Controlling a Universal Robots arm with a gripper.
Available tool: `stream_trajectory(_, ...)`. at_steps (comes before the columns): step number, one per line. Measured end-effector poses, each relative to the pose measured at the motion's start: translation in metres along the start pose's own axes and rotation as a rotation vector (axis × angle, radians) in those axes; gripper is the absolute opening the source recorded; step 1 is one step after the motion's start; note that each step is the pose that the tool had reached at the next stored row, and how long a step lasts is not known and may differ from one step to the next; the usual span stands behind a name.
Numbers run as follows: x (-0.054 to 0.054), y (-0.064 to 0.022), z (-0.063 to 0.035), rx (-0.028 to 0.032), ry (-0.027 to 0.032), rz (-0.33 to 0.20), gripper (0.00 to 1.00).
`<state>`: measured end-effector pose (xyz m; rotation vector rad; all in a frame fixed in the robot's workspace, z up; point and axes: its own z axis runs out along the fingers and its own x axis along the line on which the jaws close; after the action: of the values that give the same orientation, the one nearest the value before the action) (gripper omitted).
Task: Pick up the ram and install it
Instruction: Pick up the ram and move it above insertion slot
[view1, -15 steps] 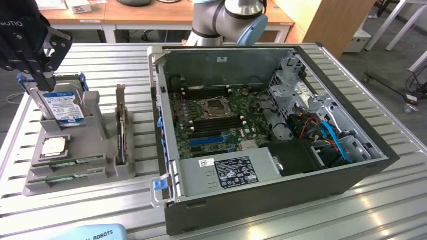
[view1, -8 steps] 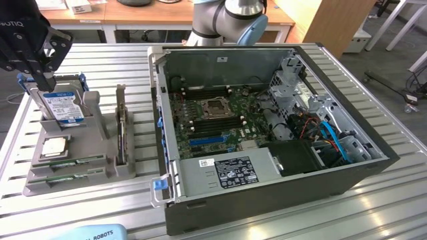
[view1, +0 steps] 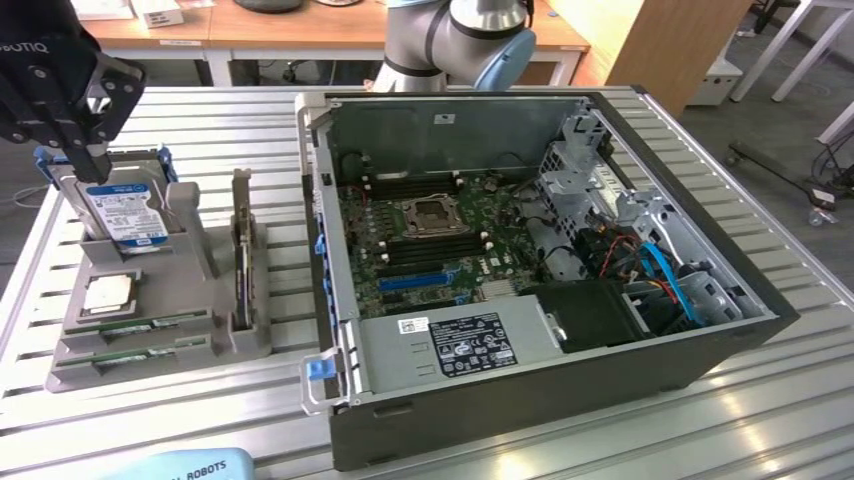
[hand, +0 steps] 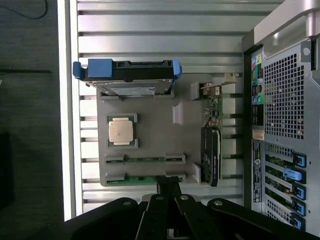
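The fingers (hand: 164, 192) of the gripper (hand: 169, 186) are pressed together, holding nothing, above the grey tray (hand: 152, 132). An open computer case (view1: 534, 250) stands beside the tray. On the tray stand a hard drive (hand: 131, 80) and a processor (hand: 121, 131). The ram (hand: 142, 178) lies in the tray's edge slot, its twin (hand: 145, 160) alongside.

Gripper (hand: 168, 183), jaws shut, above outermost ram (hand: 140, 179) in grey holder (hand: 155, 125); second ram (hand: 145, 159) in neighbouring slot, processor chip (hand: 121, 131) beyond.

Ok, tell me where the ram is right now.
In the exterior view, both ram sticks lie side by side in the gray holder, left of the open computer case, beside the processor chip.
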<state>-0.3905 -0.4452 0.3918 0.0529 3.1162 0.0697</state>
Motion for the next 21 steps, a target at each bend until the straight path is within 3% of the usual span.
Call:
stream_trajectory(8,0.0003,0.0,0.0002,-0.0022,0.0044,-0.095,0.1)
stream_trajectory(21,0.0004,0.0,0.0006,-0.0074,0.0148,-0.326,0.1)
